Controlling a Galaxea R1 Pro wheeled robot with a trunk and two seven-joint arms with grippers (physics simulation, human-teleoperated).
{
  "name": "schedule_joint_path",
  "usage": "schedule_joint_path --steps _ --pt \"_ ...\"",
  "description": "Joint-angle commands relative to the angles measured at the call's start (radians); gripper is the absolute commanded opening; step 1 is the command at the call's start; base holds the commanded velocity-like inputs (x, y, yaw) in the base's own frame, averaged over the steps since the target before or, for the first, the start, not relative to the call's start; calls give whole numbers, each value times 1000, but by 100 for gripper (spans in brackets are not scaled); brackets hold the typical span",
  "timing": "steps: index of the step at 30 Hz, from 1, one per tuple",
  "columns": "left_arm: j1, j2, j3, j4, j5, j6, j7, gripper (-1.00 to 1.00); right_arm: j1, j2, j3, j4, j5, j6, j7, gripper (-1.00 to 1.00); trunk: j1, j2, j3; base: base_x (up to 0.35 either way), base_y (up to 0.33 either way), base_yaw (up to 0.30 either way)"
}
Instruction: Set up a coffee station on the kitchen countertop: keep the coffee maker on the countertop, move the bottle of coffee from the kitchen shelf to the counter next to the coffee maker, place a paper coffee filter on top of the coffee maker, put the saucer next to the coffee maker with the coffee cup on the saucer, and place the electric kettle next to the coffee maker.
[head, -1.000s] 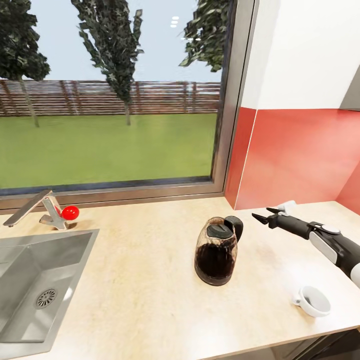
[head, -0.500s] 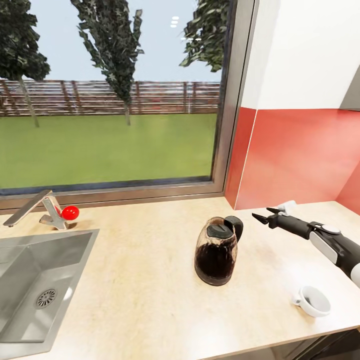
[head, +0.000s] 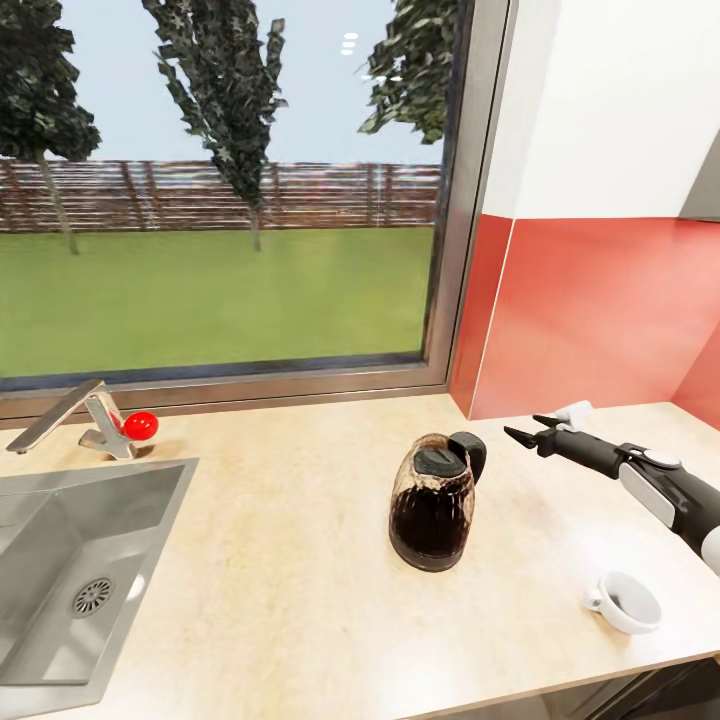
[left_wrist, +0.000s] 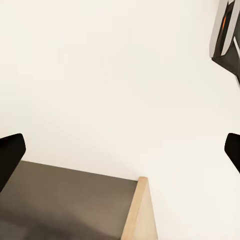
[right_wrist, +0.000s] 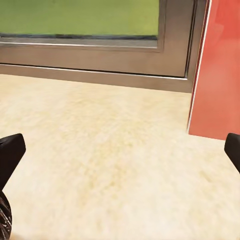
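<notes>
R claw (head: 527, 428) spread wide, empty, hovering just right of the rounded dark see-through electric kettle (head: 433, 500).
Kettle stands on light tan speckled countertop (head: 280, 560); 1 tiny white coffee cup (head: 625, 600) right of kettle, nearer counter edge. L wrist view: L claw tips (left_wrist: 11, 155) wide apart, nothing held, facing white wall.

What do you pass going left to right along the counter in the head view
Faucet → red ball → electric kettle → right end effector, open above the countertop → coffee cup.
</notes>
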Motion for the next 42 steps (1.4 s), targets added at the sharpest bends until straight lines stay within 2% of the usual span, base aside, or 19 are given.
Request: schedule_joint_path --steps 1,12,21,25,30,42 --pt "-1 0 -9 1 10 2 2 100 -2 -1 8 1 -7 -6 0 100 1 -2 -2 0 0 0" --pt "13 0 -7 5 13 3 2 100 -2 2 18 1 -7 -6 2 100 1 -2 -2 0 0 0" --pt "20 2 -8 5 13 2 -1 100 -1 10 58 15 6 -8 18 100 1 -2 -2 0 0 0" --pt "20 4 -8 6 13 1 -6 100 6 10 61 22 6 -9 75 100 1 -2 -2 0 0 0" --pt "20 4 -10 4 12 0 -10 100 16 11 62 93 3 -11 179 100 1 -2 -2 0 0 0" --pt "20 3 -13 3 10 1 -11 100 18 9 61 182 -2 -18 330 100 1 -2 -2 0 0 0"
